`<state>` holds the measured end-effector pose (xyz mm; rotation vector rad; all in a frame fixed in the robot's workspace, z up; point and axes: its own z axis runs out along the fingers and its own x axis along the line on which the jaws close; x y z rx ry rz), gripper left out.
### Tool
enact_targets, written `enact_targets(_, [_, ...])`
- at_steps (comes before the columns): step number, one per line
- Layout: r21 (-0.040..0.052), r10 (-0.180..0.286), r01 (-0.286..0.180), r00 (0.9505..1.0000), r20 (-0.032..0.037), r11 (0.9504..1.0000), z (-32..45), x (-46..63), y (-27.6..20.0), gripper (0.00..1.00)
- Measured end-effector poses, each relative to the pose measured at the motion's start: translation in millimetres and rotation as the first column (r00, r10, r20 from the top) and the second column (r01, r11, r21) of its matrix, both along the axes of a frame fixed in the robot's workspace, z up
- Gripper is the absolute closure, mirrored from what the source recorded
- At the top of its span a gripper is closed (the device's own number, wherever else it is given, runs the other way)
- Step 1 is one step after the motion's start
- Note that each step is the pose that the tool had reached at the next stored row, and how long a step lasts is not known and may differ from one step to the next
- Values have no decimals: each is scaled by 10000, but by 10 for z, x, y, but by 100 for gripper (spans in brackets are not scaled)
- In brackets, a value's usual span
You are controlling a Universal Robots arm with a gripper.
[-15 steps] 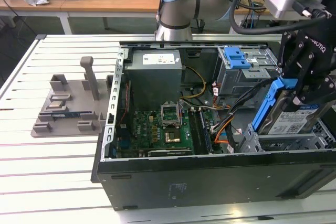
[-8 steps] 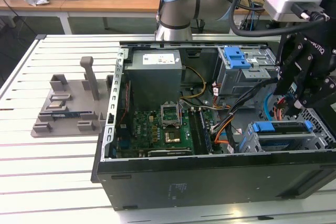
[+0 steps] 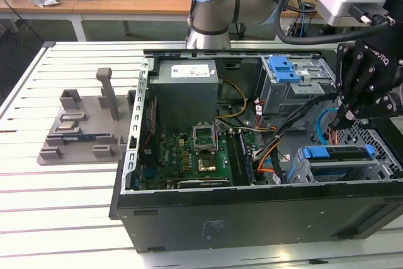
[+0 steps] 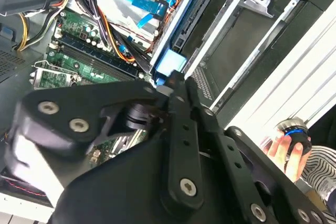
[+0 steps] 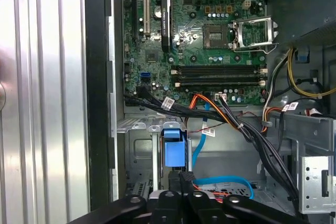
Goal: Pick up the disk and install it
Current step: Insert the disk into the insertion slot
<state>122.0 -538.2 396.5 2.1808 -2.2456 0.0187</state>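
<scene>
Gripper (image 5: 183,176) jaws pinched narrow, nothing seen between them. Tips sit at the blue carrier end of the disk (image 5: 174,149), which lies in the grey drive cage (image 3: 301,169). Risk: contact off-centre could cock the carrier and jam it on the rails; tips could snag the blue SATA cable (image 5: 223,180) nearby.

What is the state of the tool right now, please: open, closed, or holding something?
The tool: closed, with nothing seen between its fingertips; the tips are close to a blue tab.
</scene>
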Motion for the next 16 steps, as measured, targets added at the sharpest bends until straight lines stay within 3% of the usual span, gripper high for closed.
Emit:
enact_targets(8, [0,-1,1,10000,0,10000,-3,0,0,89])
enact_targets(11, [-6,0,0,10000,-8,10000,-23,60,8,89])
enact_targets(16, [-22,1,-1,10000,-67,10000,-123,194,26,89])
